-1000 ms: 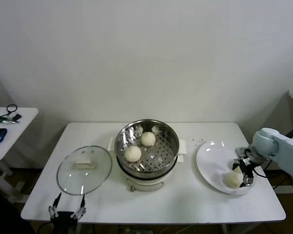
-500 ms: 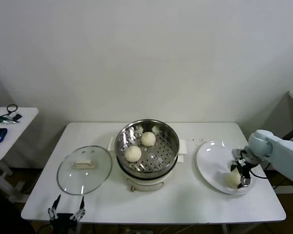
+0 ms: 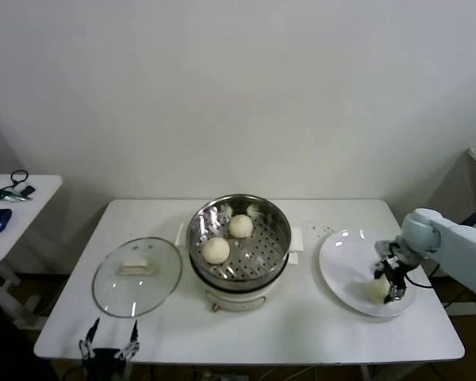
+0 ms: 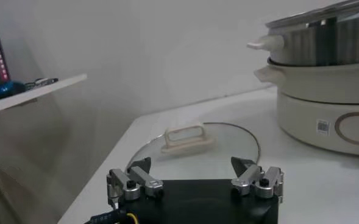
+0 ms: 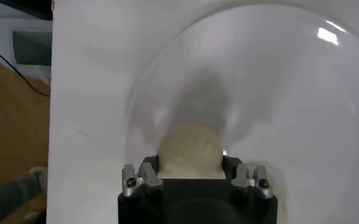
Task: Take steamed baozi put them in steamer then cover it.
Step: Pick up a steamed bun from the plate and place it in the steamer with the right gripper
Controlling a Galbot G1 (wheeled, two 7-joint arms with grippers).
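head view, right arm: reaches in from the right edge, right gripper (image 3: 386, 287) angled down over the white plate (image 3: 343, 266), fingers pinched onto 1 baozi (image 3: 378, 289) still sitting on it
head view, steamer (image 3: 239, 238): mid-table, 2 buns (image 3: 216, 251) inside; cover (image 3: 137, 275) flat on the table to its left
head view, left arm: parked at the near table edge, mostly cut off
left wrist view: left gripper (image 4: 195, 177) spread wide, holding nothing, cover just past it
right wrist view: bun (image 5: 190, 151) wedged between the fingers, its lower part hidden by them
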